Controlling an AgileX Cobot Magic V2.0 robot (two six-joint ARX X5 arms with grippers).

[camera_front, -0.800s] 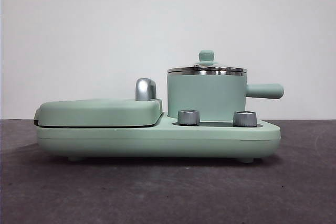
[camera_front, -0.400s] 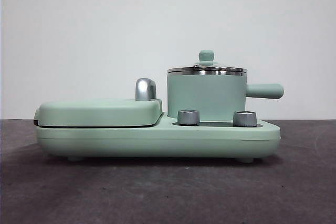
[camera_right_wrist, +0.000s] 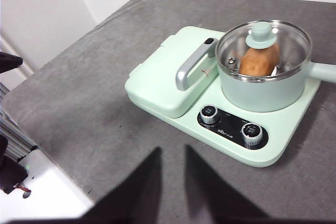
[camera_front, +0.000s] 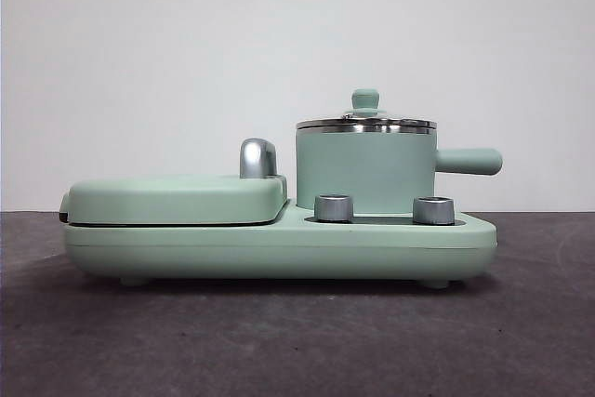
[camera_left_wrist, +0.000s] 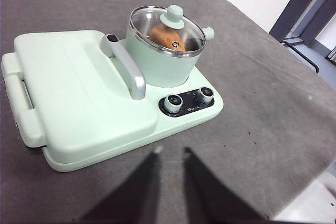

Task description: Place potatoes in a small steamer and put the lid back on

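Note:
The small steamer [camera_front: 364, 174] stands on the right half of a mint-green cooker, its straight handle pointing right. The glass lid [camera_front: 365, 123] sits flat on its steel rim, green knob on top. Through the glass, one brown-orange potato [camera_left_wrist: 164, 36] [camera_right_wrist: 259, 61] lies inside the steamer [camera_left_wrist: 157, 61] [camera_right_wrist: 262, 95]. My left gripper [camera_left_wrist: 171, 151] hovers well back from the cooker over bare table, nearly closed and holding nothing. On the other side my right gripper [camera_right_wrist: 172, 149] is likewise pulled back, nearly closed and holding nothing. Neither arm shows in the front view.
The cooker base [camera_front: 279, 248] carries a closed flat grill cover [camera_front: 177, 197] with a chrome handle [camera_front: 257, 157] on the left, and two steel dials [camera_front: 334, 208] [camera_front: 433, 210] in front of the steamer. The grey table's edge [camera_right_wrist: 63, 174] runs near the right gripper.

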